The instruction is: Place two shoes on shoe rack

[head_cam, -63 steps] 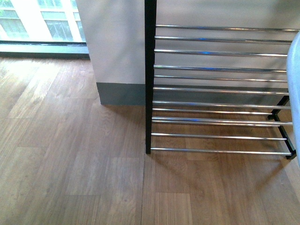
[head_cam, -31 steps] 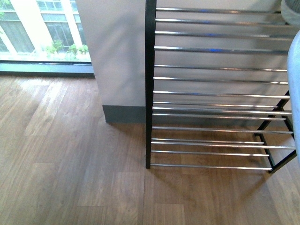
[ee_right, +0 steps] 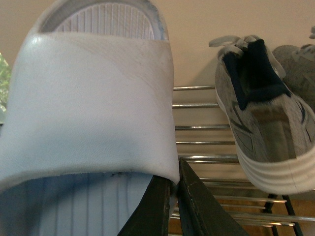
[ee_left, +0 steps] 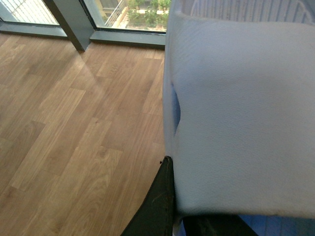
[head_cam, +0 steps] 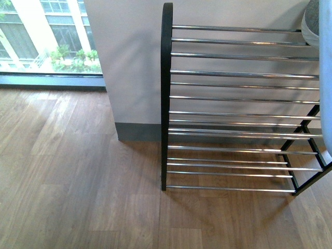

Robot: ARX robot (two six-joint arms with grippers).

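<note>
My right gripper (ee_right: 175, 172) is shut on the strap edge of a pale blue slide sandal (ee_right: 93, 98), held in front of the shoe rack (ee_right: 202, 128). On the rack's top chrome bars stands a grey knit sneaker (ee_right: 261, 123) with a white sole and navy lining, heel toward me. Part of a second grey sneaker (ee_right: 300, 69) shows beside it. My left gripper (ee_left: 171, 169) is shut on another pale blue slide sandal (ee_left: 241, 108) above the wood floor. In the front view the shoe rack (head_cam: 238, 104) stands against the wall, with a strip of sandal (head_cam: 327, 93) at the right edge.
A white wall with a grey skirting (head_cam: 137, 132) is behind and left of the rack. A floor-level window (head_cam: 46, 41) is at the far left. Wood floor (head_cam: 78, 181) spreads in front. A grey heel (head_cam: 310, 23) shows at the rack's top right.
The front view has shifted, so the rack sits lower in the picture and its rounded black top now shows. The grey heel at top right has come further into view.
</note>
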